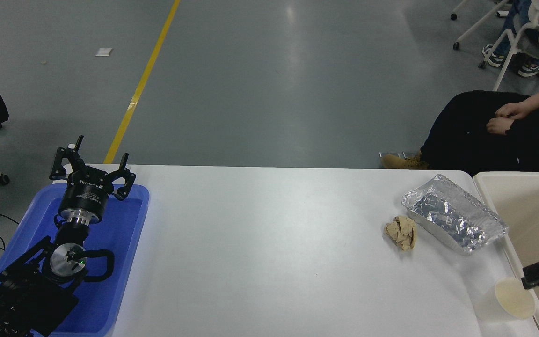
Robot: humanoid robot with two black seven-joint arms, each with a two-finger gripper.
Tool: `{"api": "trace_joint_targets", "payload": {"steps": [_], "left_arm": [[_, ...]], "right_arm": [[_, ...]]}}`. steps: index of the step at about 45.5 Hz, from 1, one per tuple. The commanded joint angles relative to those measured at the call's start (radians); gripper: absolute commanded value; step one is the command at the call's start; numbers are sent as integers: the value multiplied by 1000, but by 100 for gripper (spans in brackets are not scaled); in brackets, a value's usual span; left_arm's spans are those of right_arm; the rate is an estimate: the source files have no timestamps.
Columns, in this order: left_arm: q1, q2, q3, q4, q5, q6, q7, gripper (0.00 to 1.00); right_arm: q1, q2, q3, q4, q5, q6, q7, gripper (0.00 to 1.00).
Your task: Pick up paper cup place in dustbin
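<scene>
Right hand [538,275] is poking in at the right edge beside the paper cup [508,300], mostly cut off; grip unreadable.

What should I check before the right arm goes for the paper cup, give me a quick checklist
1. Paper cup standing upright near the table's right edge, mouth up: ok.
2. Right gripper close to the cup's rim: ok.
3. Right gripper open or shut: cannot tell, only its tip shows.
4. Dustbin beside the cup, open top unobstructed: ok.
5. Foil tray and crumpled paper ball apart from the cup: ok.
6. Left gripper parked over the blue tray: ok.
</scene>
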Motion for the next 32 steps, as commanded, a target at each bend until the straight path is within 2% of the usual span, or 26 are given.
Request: {"api": "trace_joint_targets", "payload": {"steps": [1,16,20,23,25,28,29,31,32], "left_arm": [[0,0,0,0,0,0,1,100],[0,0,0,0,0,0,0,100],[0,0,0,0,0,0,0,100],[0,0,0,0,0,0,0,100],[0,0,0,0,0,0,0,100],[0,0,0,0,0,-1,0,100],[0,0,0,0,0,-1,0,100],[0,0,0,0,0,0,1,100],[0,0,0,0,0,0,0,100]], "right_arm": [[-134,32,81,-62,-1,-53,1,100],[-309,103,214,-162,1,-74,2,100],[-342,124,227,-186,-1,-114,6,96],[-355,134,227,-191,-1,-136,13,80],[-359,135,225,-191,-4,-149,15,58],[-367,135,218,-191,-24,-191,15,19],[-369,135,218,-189,-36,-202,15,10],[-367,134,218,-188,-62,-208,15,0],[-366,132,218,-186,-67,-208,15,0]]}}
